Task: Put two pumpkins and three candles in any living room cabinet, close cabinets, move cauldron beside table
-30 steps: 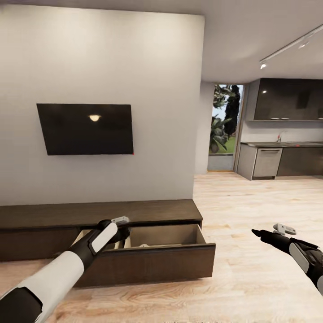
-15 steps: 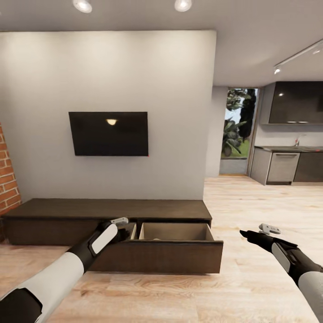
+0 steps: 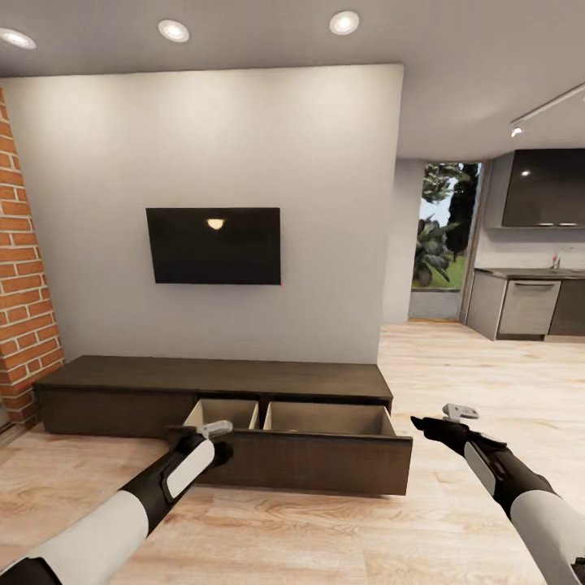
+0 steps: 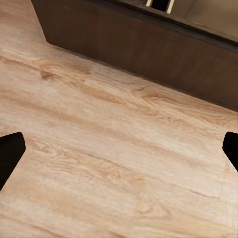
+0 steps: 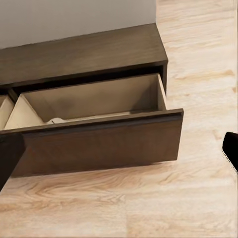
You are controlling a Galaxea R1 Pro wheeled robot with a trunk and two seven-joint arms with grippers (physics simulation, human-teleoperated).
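The cabinet point(image 3: 215, 382) is a long, low dark-brown wood unit against the grey wall, lying across the lower middle of the head view under a wall-mounted television point(image 3: 214, 245). Its drawer fronts are plain and handleless. One wide drawer point(image 3: 325, 443) stands pulled out toward the lower centre, showing pale beige insides split by a divider. In the right wrist view a small pale object point(image 5: 56, 120) lies on the drawer floor near the front panel, too cut off to identify.

The left end effector point(image 3: 218, 447) hangs at the lower left of the head view, just in front of the drawer's left end; its fingers point(image 4: 11, 153) stand wide apart with only wood floor point(image 4: 109, 163) between them. The right end effector point(image 3: 422, 424) sits at the lower right, beside the drawer's right corner, likewise spread and apparently empty, its fingertips cropped at the wrist view's edges.
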